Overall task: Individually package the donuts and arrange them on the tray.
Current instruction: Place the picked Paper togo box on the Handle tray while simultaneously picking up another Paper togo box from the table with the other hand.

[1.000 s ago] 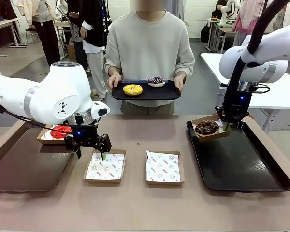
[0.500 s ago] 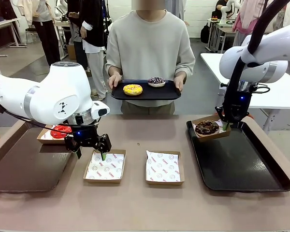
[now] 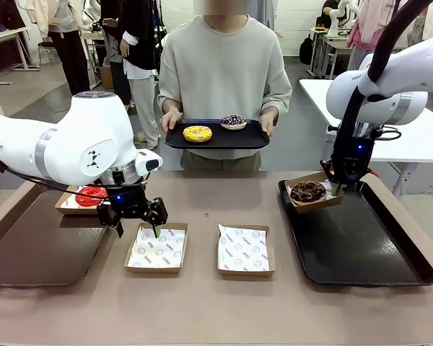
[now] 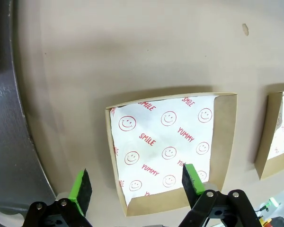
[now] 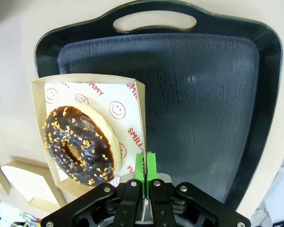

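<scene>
My right gripper (image 3: 336, 189) (image 5: 145, 169) is shut on the side wall of a paper-lined box (image 5: 135, 101) that holds the chocolate donut (image 3: 308, 191) (image 5: 78, 144). The box sits at the far left corner of the black tray (image 3: 368, 252) (image 5: 203, 94). My left gripper (image 3: 138, 222) (image 4: 136, 185) hangs open over the left wall of an empty lined box (image 3: 156, 249) (image 4: 165, 142); one finger is outside it, one over the paper. The red donut (image 3: 91, 194) lies in a box behind my left arm. A person holds a small tray (image 3: 251, 137) carrying the yellow donut (image 3: 198, 133) and the sprinkled purple donut (image 3: 233, 120).
A second empty lined box (image 3: 245, 250) sits mid-table, to the right of the first. A brown tray (image 3: 36, 249) (image 4: 9, 142) lies at the table's left side. Most of the black tray's floor is bare.
My left gripper has stayed in place above the empty box. The right gripper and its box have stayed where they were.
</scene>
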`<state>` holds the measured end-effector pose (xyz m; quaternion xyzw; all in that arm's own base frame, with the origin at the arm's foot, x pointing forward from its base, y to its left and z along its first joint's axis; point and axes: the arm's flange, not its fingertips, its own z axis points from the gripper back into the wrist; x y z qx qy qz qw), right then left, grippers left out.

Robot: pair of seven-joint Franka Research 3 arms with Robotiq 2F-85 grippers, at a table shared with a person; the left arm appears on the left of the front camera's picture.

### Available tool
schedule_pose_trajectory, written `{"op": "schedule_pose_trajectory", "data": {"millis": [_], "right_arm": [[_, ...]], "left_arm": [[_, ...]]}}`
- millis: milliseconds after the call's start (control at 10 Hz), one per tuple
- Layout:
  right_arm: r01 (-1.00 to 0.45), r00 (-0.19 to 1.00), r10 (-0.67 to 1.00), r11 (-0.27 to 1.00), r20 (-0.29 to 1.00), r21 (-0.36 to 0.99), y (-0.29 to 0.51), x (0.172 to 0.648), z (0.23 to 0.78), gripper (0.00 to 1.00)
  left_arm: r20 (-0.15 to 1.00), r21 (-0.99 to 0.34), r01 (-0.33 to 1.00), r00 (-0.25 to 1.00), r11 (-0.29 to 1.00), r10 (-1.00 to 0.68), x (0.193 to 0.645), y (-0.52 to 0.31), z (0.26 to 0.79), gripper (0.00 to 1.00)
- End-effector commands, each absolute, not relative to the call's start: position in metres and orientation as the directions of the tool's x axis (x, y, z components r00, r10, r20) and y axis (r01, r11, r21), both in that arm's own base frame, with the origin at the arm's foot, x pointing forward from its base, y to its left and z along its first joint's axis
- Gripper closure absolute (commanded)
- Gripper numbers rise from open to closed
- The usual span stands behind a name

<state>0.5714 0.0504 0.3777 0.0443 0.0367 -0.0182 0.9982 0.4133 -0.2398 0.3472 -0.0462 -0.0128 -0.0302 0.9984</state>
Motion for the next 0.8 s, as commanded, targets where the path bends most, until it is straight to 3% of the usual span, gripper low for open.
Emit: {"op": "schedule_pose_trajectory", "data": {"millis": [0,300,700], "right_arm": [[0.028,0.997,-0.021,0.995,-0.071,0.098,0.055,0.583,0.372,0.98],[0.023,0.998,-0.016,0.994,-0.063,0.109,0.059,0.59,0.362,0.98],[0.033,0.997,-0.024,0.993,-0.075,0.113,0.059,0.596,0.352,0.98]], "left_arm": [[0.06,-0.113,0.028,0.998,0.993,-0.022,0.404,-0.238,0.344,0.0],[0.048,-0.036,0.047,0.998,0.998,-0.046,0.406,-0.239,0.334,0.0],[0.027,-0.034,0.055,0.998,0.998,-0.054,0.41,-0.235,0.326,0.0]]}}
